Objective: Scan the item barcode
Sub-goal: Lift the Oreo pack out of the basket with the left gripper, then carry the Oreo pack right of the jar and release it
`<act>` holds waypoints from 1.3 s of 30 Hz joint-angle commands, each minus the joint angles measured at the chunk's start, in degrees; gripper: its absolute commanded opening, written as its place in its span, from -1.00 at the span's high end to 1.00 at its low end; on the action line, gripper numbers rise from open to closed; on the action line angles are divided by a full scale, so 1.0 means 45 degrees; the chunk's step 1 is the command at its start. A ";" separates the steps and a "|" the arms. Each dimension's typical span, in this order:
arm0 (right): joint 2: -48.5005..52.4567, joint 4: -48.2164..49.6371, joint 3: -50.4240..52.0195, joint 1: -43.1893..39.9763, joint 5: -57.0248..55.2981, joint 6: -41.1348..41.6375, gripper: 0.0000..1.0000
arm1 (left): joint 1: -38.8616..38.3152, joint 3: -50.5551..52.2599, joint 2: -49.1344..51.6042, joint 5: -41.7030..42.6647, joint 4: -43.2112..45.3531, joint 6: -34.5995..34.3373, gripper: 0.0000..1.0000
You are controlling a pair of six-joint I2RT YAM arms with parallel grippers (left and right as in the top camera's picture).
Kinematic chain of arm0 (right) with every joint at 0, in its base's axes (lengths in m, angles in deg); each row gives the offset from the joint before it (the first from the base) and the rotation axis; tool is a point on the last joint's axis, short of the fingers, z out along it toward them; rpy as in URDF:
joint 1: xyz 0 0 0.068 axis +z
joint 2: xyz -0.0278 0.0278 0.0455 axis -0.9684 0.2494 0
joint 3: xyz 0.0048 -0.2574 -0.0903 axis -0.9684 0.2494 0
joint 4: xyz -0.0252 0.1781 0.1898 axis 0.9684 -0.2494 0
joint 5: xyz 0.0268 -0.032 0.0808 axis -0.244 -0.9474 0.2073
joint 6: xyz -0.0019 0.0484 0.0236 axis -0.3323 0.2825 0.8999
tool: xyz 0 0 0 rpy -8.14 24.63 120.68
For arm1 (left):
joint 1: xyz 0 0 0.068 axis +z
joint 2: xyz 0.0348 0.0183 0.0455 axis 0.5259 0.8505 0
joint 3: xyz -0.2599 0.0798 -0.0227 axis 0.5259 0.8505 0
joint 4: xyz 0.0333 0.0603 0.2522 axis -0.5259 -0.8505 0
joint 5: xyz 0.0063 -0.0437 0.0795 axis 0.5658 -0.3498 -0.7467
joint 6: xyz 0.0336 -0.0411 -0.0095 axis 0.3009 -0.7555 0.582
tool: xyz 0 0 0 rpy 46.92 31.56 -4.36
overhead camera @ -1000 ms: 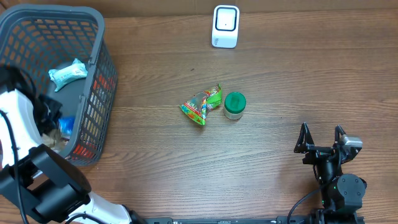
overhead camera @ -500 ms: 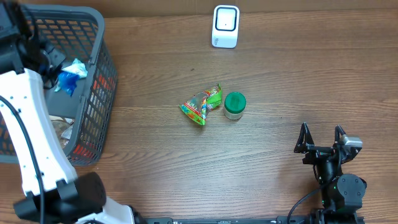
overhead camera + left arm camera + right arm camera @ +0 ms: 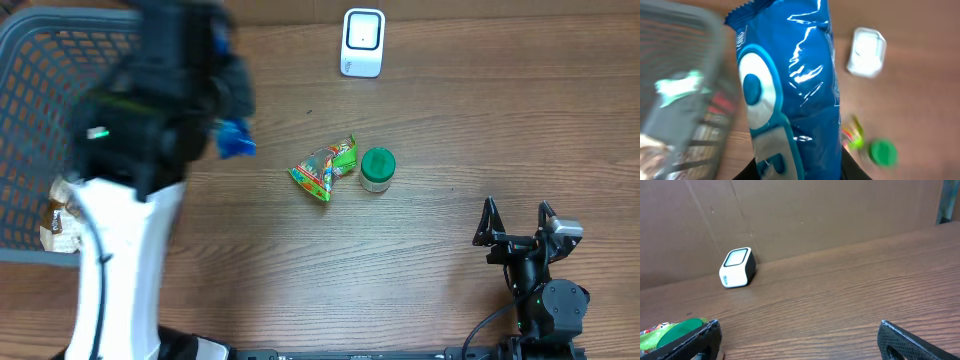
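Where the left arm hangs blurred over the desk (image 3: 450,120) beside the basket (image 3: 50,70), left claw (image 3: 800,172) is pinched narrow on a blue packet (image 3: 790,85). Packet is in the air, upright in the wrist view; from overhead only a blue end shows at the arm's edge. Scanner (image 3: 362,42) at far edge, well apart. Green-lidded jar (image 3: 377,168) just beside a crumpled candy wrapper (image 3: 325,170), mid-desk. Right claw (image 3: 518,222) spread wide, holding nothing, at near edge.
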 commanded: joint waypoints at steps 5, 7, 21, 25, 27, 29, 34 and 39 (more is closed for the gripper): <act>0.0005 0.0092 0.0131 0.0000 0.0063 0.0049 -1.00 | -0.2482 0.1622 0.2161 0.0918 0.0267 0.1166 0.55; 0.0005 0.0097 0.0131 0.0000 0.0063 0.0049 -1.00 | -0.2900 0.1846 0.2875 0.1583 0.0379 0.1642 0.56; 0.0005 0.0092 0.0131 0.0000 0.0058 0.0049 -1.00 | -0.5391 0.2074 0.6994 0.2399 0.1549 0.3701 0.60; 0.0005 0.0092 0.0131 0.0000 0.0063 0.0049 -1.00 | -0.6042 0.2074 0.7582 0.2404 0.1758 0.3886 0.60; 0.0005 0.0092 0.0131 0.0000 0.0063 0.0049 -1.00 | -0.6246 0.2074 0.7776 0.2429 0.1865 0.3886 0.60; 0.0005 0.0092 0.0131 0.0000 0.0063 0.0049 -1.00 | -0.6334 0.2079 0.7941 0.2778 0.2021 0.3886 0.60; 0.0005 0.0092 0.0131 0.0000 0.0063 0.0049 -1.00 | -0.6334 0.2079 0.8335 0.3706 0.2531 0.3784 0.61; 0.0005 0.0092 0.0131 0.0000 0.0063 0.0049 -1.00 | -0.6266 0.2079 0.8738 0.3691 0.3128 0.3643 0.51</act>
